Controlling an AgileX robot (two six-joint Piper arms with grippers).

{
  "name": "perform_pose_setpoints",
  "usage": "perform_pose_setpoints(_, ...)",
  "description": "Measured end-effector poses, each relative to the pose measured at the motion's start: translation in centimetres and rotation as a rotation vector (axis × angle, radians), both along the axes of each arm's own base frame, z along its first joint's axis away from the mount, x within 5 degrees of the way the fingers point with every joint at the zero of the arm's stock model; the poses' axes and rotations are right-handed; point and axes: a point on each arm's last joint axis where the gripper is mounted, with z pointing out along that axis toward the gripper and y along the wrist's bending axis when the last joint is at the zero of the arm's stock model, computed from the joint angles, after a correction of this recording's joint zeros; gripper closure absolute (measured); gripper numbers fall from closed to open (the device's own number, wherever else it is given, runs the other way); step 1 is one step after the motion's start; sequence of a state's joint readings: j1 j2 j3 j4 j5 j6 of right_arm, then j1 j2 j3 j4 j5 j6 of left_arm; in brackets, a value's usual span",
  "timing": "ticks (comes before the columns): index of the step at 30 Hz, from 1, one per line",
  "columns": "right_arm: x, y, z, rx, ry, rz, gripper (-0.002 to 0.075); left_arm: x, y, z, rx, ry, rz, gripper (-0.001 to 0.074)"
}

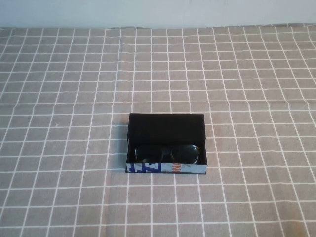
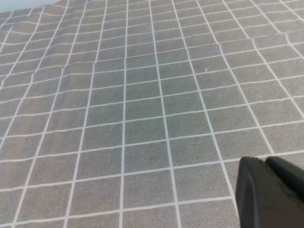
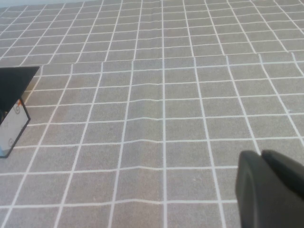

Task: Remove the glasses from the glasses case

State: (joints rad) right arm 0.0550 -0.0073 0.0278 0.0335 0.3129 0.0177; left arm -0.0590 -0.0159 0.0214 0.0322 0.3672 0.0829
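Observation:
The glasses case (image 1: 166, 129) sits open in the middle of the table in the high view, its black lid folded back and its light blue printed front facing me. The black glasses (image 1: 167, 153) lie inside it, lenses up. A corner of the case (image 3: 13, 107) shows in the right wrist view. My left gripper (image 2: 266, 159) is shut and empty over bare cloth. My right gripper (image 3: 262, 153) is shut and empty, well apart from the case. Neither gripper shows in the high view.
A grey tablecloth with a white grid (image 1: 74, 98) covers the whole table. A pale wall (image 1: 158, 12) runs along the far edge.

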Motion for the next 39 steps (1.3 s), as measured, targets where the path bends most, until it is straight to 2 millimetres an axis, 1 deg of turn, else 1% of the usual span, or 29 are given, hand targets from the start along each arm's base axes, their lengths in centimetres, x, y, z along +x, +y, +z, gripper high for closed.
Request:
perform_pose_setpoints(22, 0.0, 0.1, 0.1, 0.039, -0.003, 0.002, 0.0743, 0.0, 0.0, 0.0, 0.000, 0.000, 0.000, 0.0739)
perform_pose_setpoints(25, 0.1, 0.3, 0.4, 0.127, -0.033, 0.001, 0.0743, 0.0, 0.0, 0.0, 0.000, 0.000, 0.000, 0.0739)
perform_pose_setpoints(30, 0.2, 0.3, 1.7, 0.405, -0.144, -0.027, 0.0743, 0.0, 0.0, 0.0, 0.000, 0.000, 0.000, 0.0739)
perform_pose_setpoints(33, 0.3, 0.1, 2.3, 0.535, -0.200, -0.055, 0.0743, 0.0, 0.0, 0.0, 0.000, 0.000, 0.000, 0.0739)
perform_pose_setpoints(35, 0.3, -0.1, 2.5, 0.578, -0.221, -0.068, 0.0743, 0.0, 0.0, 0.0, 0.000, 0.000, 0.000, 0.0739)
perform_pose_setpoints(39, 0.3, -0.1, 2.6, 0.589, -0.236, -0.075, 0.0743, 0.0, 0.0, 0.0, 0.000, 0.000, 0.000, 0.0739)
